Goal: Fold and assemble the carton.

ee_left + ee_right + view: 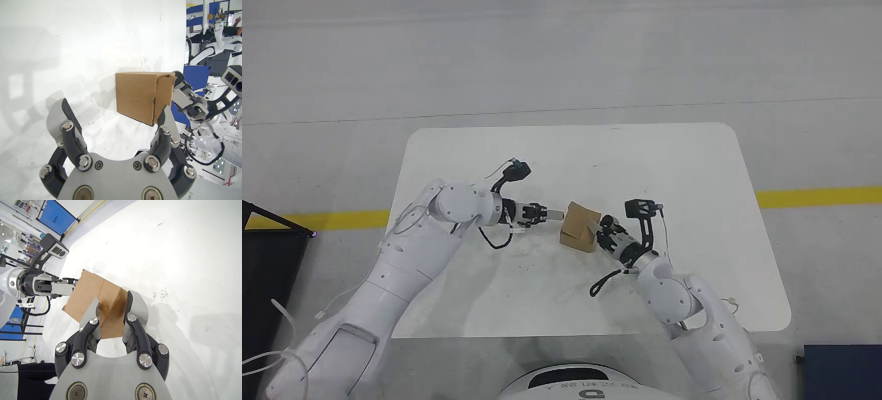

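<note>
Carton (580,225) sat near the middle of the white worktop (692,170), between your two arms; brown cardboard, already squared up into a box shape.

Your right end effector (113,298) had hold of it; the two fingers were closed partway across one corner of the carton (88,292), one finger lying over the broad top face, the ribbed pad of the other pressed against the shaded side; nothing else was in that grip. From above, the right end effector (604,236) met the carton on the side nearer the robot's right.

Your left end effector (114,108) stood spread wide and held nothing; both ribbed pads were bare. The carton (135,96) stood just ahead of it, a plain face turned toward it and a side flap with a frayed, slightly gaping seam beside that face. One left fingertip (163,115) was just beside the carton's near lower corner; you could not tell from the left wrist view whether it touched. In the right wrist view the left end effector (72,281) came in level at the carton's far edge, tips right at the cardboard. From above, the left end effector (548,214) pointed at the carton from the robot's left.

The right end effector (178,77) showed behind the carton's far upper corner.
</note>
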